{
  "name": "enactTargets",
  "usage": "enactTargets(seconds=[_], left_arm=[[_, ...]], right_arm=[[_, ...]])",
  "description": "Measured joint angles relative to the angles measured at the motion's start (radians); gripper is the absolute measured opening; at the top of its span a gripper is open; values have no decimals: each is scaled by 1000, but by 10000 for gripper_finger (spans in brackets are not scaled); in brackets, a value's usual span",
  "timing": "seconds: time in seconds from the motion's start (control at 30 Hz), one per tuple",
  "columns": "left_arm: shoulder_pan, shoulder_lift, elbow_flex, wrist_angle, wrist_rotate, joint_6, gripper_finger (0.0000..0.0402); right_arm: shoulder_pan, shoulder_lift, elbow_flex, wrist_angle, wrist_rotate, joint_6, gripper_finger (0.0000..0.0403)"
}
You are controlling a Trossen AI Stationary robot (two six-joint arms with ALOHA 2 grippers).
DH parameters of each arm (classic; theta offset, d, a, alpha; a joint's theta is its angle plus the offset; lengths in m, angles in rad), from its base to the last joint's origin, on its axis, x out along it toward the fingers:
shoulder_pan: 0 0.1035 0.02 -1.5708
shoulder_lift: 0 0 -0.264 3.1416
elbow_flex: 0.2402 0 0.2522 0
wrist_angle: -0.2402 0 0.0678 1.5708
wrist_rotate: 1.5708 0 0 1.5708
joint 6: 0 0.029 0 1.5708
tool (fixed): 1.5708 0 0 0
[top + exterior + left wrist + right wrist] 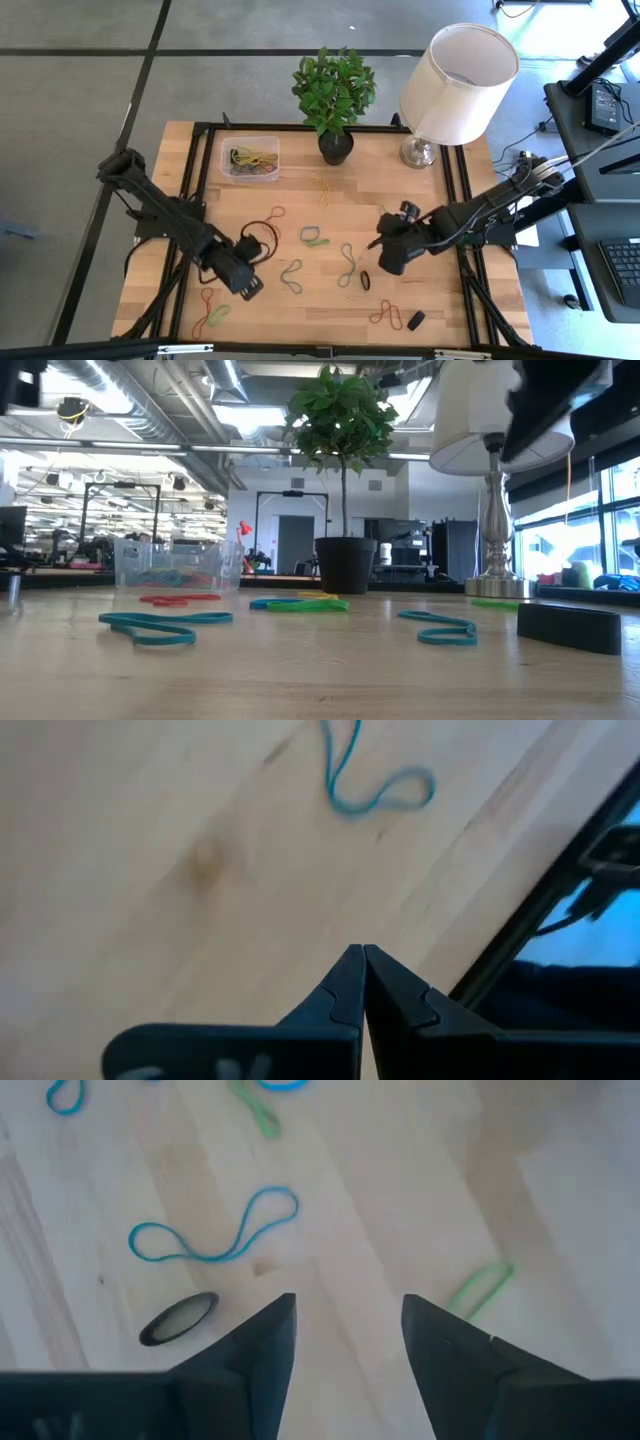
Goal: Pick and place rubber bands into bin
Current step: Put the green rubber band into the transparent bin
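We see a pale, smooth-planked wooden counter (440,300) framed in black rails, over grey floor, with an open workshop beyond. Thin floppy rubber bands (291,276) lie scattered; more fill the clear plastic bin (250,158) beside the potted plant (335,95). The left claw (362,956) is pinched together, empty; the right claw (348,1312) stands apart.

Light wood table (300,305) with black rails, covered in scattered rubber bands (291,276), plus a clear bin (250,158), potted plant (335,146), lamp (420,152), small black block (416,320).
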Motion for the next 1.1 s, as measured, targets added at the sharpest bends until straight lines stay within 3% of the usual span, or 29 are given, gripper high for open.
enactTargets(seconds=[0.33, 0.73, 1.1], left_arm=[[-124, 164, 41, -24, 191, -62, 23], [-247, 304, 42, -20, 207, -86, 115], [-271, 453, 41, -19, 219, -54, 89]], right_arm=[[14, -159, -246, 268, -92, 118, 186], [13, -178, -266, 334, -95, 114, 186], [12, -178, -266, 390, -95, 65, 186]])
